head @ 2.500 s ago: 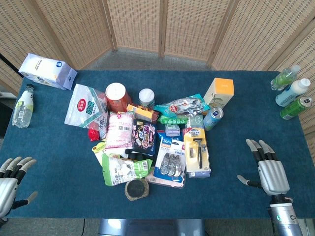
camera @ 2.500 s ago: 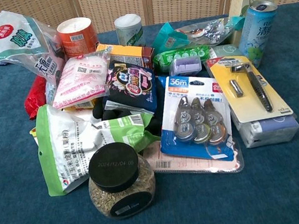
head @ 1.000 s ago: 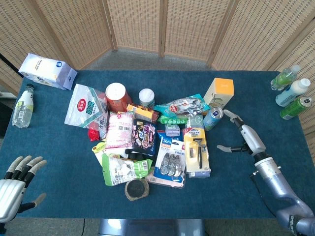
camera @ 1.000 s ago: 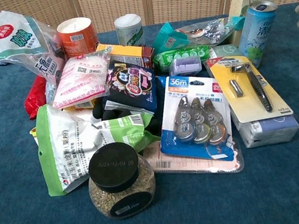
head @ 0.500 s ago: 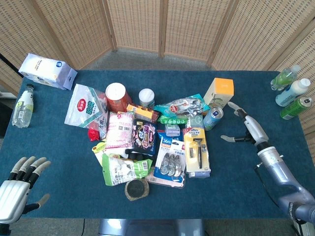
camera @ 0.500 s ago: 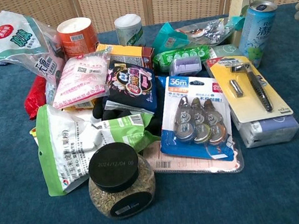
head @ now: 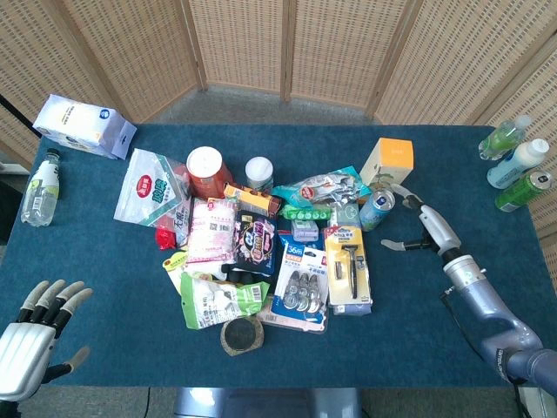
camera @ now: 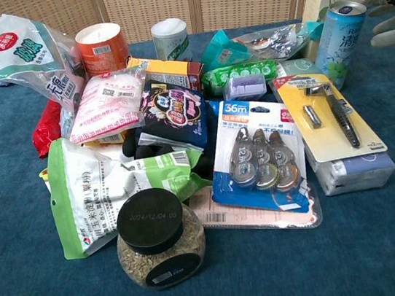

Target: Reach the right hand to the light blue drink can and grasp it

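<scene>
L hand hovers over the table's near left corner, palm down, fingers spread and holding nothing; its wrist is cut off by the frame's bottom edge, and the chest view doesn't show it at all.

Just ahead, near the front edge's middle, a dark-lidded jar stands upright at the near end of a heap of packets. A razor pack lies flat on the heap's right side.

R arm comes in from the near right corner, forearm angled toward the table's middle. R hand hangs beside the light blue drink can, fingers apart, thumb low and the rest higher, opened toward the can w/ nothing between them. Head view shows a thin gap between fingertips and can; contact can't be confirmed. In the chest view only the fingertips show at the right frame edge, the rest cut off.

The can stands upright right of the heap, just in front of an orange-topped box, touching or nearly so; can't tell which.

Three bottles stand at the far right edge.
</scene>
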You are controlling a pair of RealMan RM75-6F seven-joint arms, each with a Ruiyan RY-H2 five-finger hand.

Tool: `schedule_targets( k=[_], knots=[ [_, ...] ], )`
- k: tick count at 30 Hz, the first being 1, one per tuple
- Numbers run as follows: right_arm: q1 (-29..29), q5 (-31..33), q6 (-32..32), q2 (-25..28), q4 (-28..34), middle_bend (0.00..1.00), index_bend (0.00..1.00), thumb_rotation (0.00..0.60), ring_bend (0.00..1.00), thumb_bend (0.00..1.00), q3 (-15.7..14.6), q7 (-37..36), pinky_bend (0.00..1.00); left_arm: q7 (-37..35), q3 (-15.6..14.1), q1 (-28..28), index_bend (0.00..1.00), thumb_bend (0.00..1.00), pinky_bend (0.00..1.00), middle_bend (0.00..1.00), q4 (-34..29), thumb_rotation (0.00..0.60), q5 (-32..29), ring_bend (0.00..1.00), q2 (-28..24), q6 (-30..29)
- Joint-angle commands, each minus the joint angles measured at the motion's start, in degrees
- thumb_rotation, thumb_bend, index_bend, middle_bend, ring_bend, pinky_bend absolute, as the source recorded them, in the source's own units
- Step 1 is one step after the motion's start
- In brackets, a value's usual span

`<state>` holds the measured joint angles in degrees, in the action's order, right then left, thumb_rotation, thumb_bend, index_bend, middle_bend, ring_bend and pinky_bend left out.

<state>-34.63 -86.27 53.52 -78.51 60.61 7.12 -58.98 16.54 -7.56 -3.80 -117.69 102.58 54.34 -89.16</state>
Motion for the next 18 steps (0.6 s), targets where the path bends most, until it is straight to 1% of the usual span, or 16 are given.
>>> schedule_targets(
  k=[1, 7, 11, 14, 16, 18],
  knots=[
    [-0.5, -0.7, 0.0, -0.9, -1.1, 0.07, 0.03, 0.508, 0.0, 0.08, -0.7, -1.1, 0.14, -0.1, -0.1, -0.1, 0.16, 0.26, 0.0, 0.18, 0.0, 0.6, 0.2, 0.11, -0.1, -0.1],
    [-1.3, -1.0, -0.4, -2.3, -2.1, 0.09, 0.03, 0.507, 0.01, 0.08, -1.5, -1.5, 0.14, -0.9, -0.3, -0.6, 0.17, 0.26, 0.0, 0.18, 0.5, 0.6, 0.4, 0.11, -0.2, -0.5],
    [-2.1, -0.7, -1.3, -3.6, -3.2, 0.12, 0.03, 0.516, 0.05, 0.08, -1.6, -2.4, 0.15, -1.4, -0.5, -0.8, 0.16, 0.26, 0.0, 0.18, 0.8, 0.6, 0.6, 0.11, -0.3, -0.6],
    [-2.8, 0.0, -2.3, -4.8, -4.5, 0.17, 0.04, 0.526, 0.12, 0.07, -1.4, -3.3, 0.24, -1.6, -0.7, -1.2, 0.16, 0.26, 0.0, 0.18, 1.1, 0.6, 0.9, 0.11, -0.3, -1.1],
    [-3.2, 0.9, -3.2, -5.7, -5.5, 0.22, 0.05, 0.55, 0.18, 0.07, -0.9, -4.3, 0.31, -1.8, -0.9, -1.6, 0.16, 0.26, 0.0, 0.18, 1.3, 0.6, 1.1, 0.11, -0.4, -1.6],
    [-3.3, 2.2, -3.7, -6.7, -6.5, 0.29, 0.09, 0.566, 0.25, 0.06, -0.1, -5.3, 0.38, -2.1, -1.0, -1.9, 0.16, 0.26, 0.0, 0.18, 1.5, 0.6, 1.3, 0.11, -0.5, -2.0]
  ],
)
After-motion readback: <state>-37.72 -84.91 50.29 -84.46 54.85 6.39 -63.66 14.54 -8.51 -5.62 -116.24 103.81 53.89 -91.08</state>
